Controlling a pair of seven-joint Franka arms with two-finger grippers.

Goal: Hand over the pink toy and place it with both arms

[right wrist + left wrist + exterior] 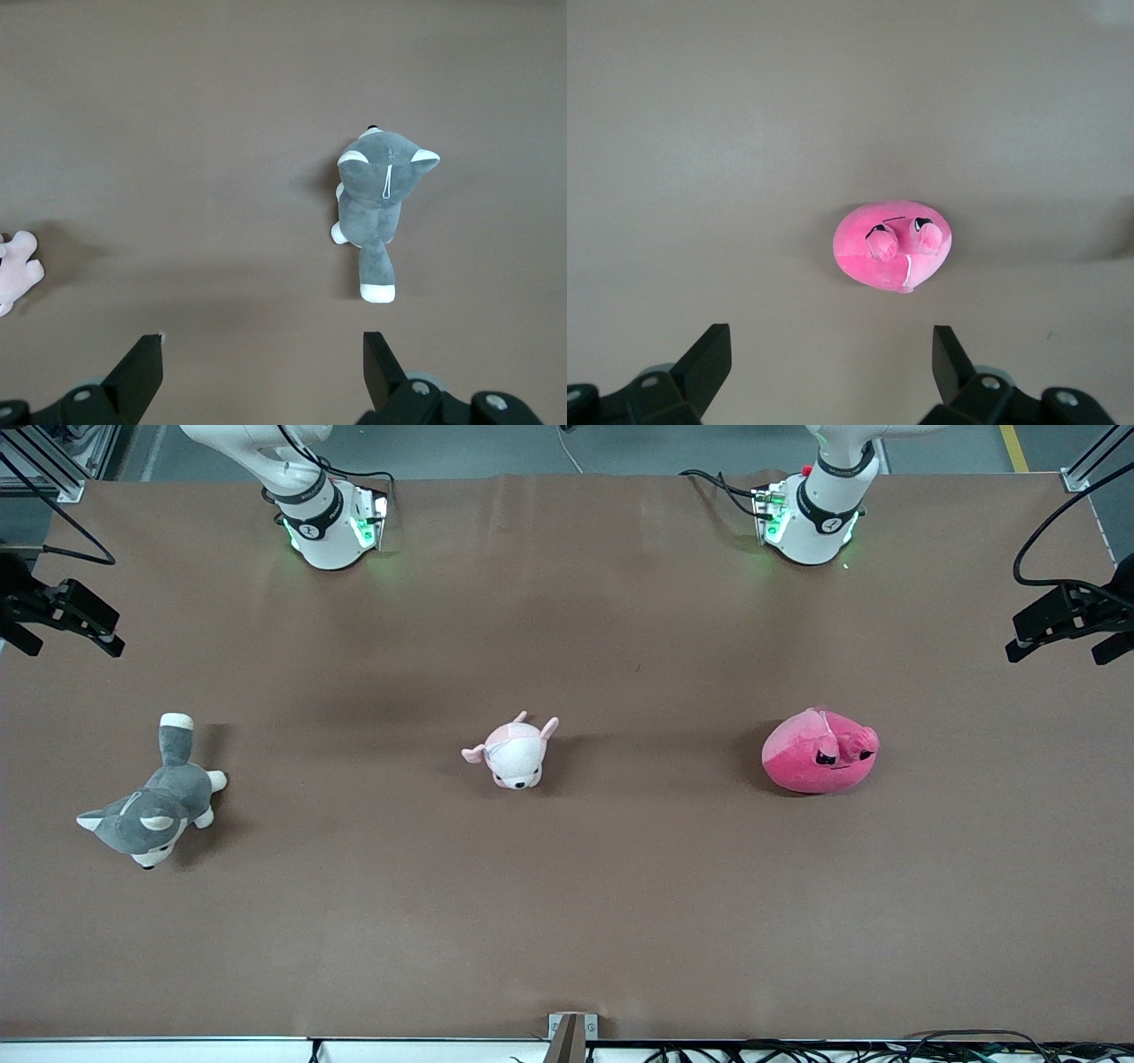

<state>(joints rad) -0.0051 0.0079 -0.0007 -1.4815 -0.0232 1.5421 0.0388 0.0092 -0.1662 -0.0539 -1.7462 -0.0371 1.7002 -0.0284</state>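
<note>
The pink toy (819, 751), a rounded hot-pink plush with dark eyes, lies on the brown table toward the left arm's end. In the left wrist view the pink toy (893, 245) shows far below my left gripper (830, 336), which hangs high with its fingers wide open and nothing between them. My right gripper (262, 341) is also high, open and empty, over the right arm's end of the table. Both grippers show in the front view, besides the arm bases (328, 522) (811, 514) along the table's back edge.
A grey-and-white plush dog (151, 806) (381, 199) lies toward the right arm's end. A small pale pink-and-white plush (514, 753) (18, 270) lies mid-table between the other two. My black grippers hang at both table ends.
</note>
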